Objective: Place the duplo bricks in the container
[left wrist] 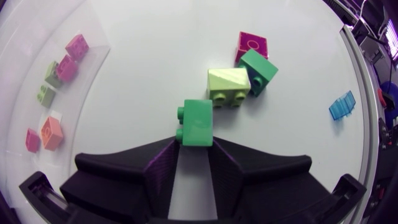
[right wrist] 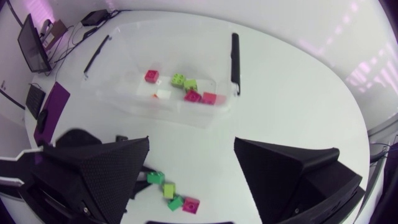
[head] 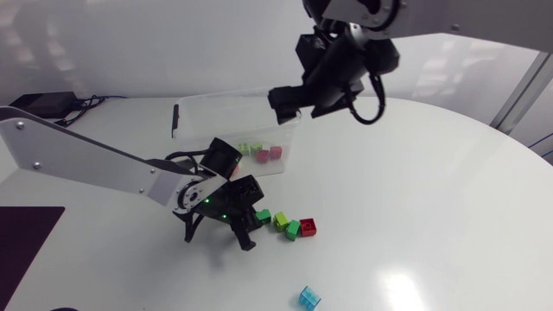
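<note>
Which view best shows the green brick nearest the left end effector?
Left wrist view: the green brick lies large and unblocked at the fingertips of the left end effector. Head view: small, beside that end effector. Right wrist view: tiny, far off.

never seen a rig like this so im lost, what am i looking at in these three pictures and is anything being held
This is a two-armed robot at a white table. The head view looks down from above; the two wrist views come from a camera on each arm's last link. The left arm's black two-fingered gripper is low at the table, open, with a dark green plastic brick at its fingertips, not clearly gripped. Beyond it lie a yellow-green brick, a second green brick and a magenta brick; a see-through blue brick lies apart. The right arm's gripper hangs open and empty near the clear plastic container, which holds several pink, green and orange bricks.
</note>
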Robot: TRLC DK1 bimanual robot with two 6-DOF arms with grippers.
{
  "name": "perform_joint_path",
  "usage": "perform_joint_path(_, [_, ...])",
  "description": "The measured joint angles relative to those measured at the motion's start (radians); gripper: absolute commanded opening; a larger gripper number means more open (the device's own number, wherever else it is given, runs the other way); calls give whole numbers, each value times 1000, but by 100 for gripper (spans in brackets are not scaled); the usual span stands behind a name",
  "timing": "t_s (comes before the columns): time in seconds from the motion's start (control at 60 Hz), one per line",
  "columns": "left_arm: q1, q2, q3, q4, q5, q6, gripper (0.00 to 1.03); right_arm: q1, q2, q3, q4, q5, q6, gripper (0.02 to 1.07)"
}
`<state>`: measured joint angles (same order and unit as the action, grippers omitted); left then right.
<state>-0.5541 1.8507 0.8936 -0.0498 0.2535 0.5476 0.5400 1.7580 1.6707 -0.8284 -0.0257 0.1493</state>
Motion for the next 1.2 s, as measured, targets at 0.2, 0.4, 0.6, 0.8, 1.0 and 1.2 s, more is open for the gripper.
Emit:
perform_joint_path(0.2, [58, -217, -50, -112, 1, 0, 25, -23, -159, -311, 41, -3, -30, 103])
perform_joint_path(0.4, [135, -414, 60, -221, 11, -1, 25, -6, -129, -508, 103, -27, -43, 103])
perform_joint_path(0.6, [221, -416, 249, -214, 23, -29, 26, 45, -33, -550, 161, -31, -45, 103])
perform_joint_path(0.8, [275, -263, 395, -136, 23, -68, 27, 55, 45, -569, 179, -28, -45, 102])
perform_joint_path(1.0, [291, -63, 500, -101, -14, -103, 35, 54, 82, -577, 206, 1, -45, 102])
perform_joint_path(1.2, [290, 37, 560, -98, -51, -122, 98, 54, 121, -572, 227, 27, -45, 89])
